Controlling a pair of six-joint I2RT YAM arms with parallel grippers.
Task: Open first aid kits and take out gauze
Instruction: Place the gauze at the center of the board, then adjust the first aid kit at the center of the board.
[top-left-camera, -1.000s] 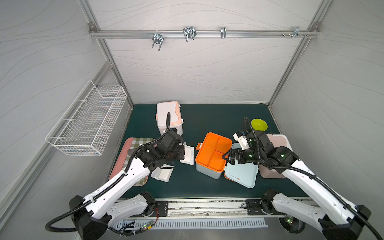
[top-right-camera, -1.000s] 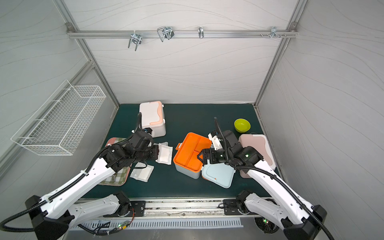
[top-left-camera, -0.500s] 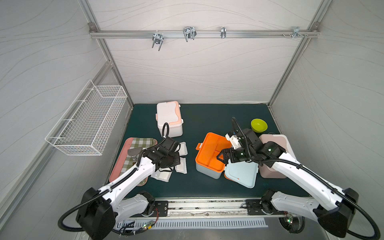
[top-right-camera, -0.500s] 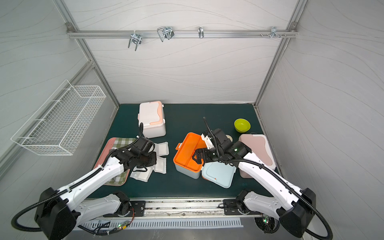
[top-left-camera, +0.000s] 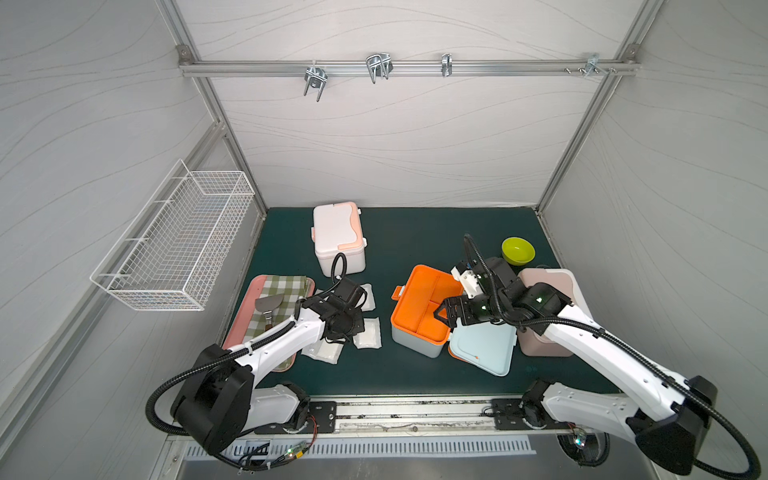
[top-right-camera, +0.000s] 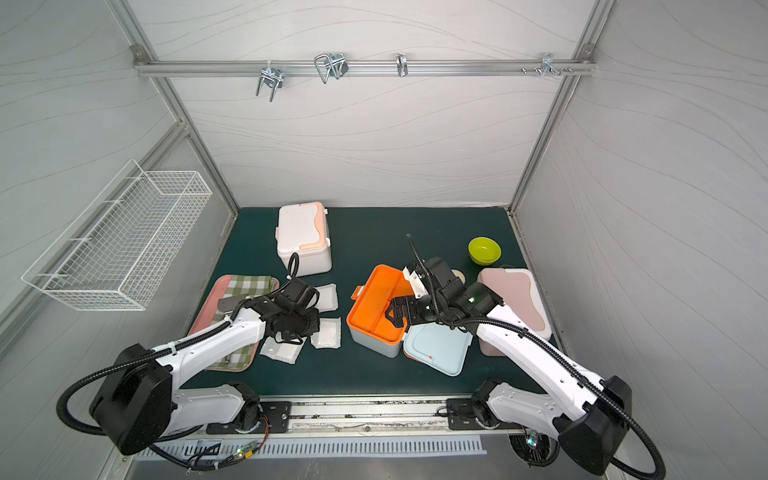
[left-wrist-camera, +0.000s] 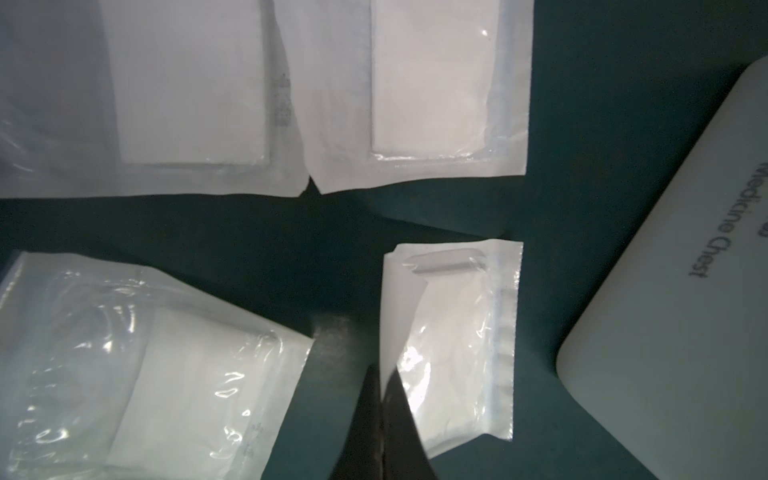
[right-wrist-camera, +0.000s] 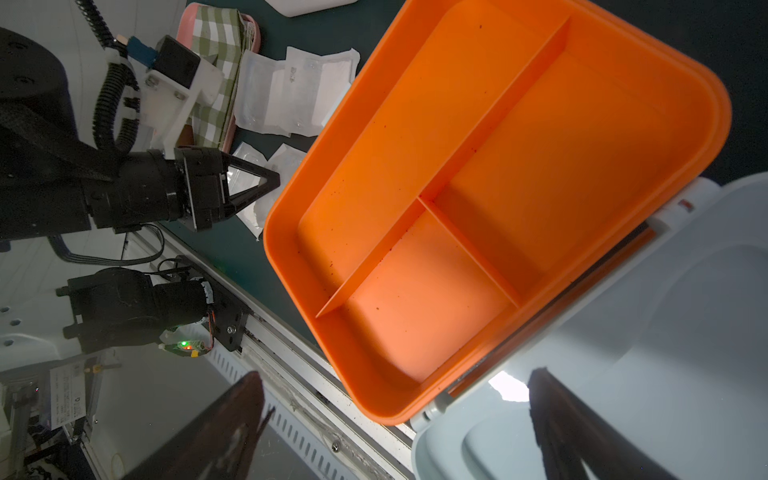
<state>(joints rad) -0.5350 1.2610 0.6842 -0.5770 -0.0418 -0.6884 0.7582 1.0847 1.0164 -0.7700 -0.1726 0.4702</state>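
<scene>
A pink tray (top-left-camera: 243, 320) lies at left. Beside it the left gripper (left-wrist-camera: 380, 386) pinches the edge of a gauze pouch (left-wrist-camera: 453, 345), with other pouches (top-left-camera: 324, 352) loose on the mat. The white kit (top-left-camera: 336, 232) stands closed behind. The right gripper (top-left-camera: 444, 314) hangs spread over the open pale blue kit (top-left-camera: 419, 307), and the pink kit (top-left-camera: 548, 291) sits closed at far right.

The pale blue first aid kit (top-right-camera: 374, 343) stands open, the right claw (top-right-camera: 391, 314) spread wide over its orange tray (top-right-camera: 371, 308); gauze pouches (top-right-camera: 326, 332) lie alongside.
</scene>
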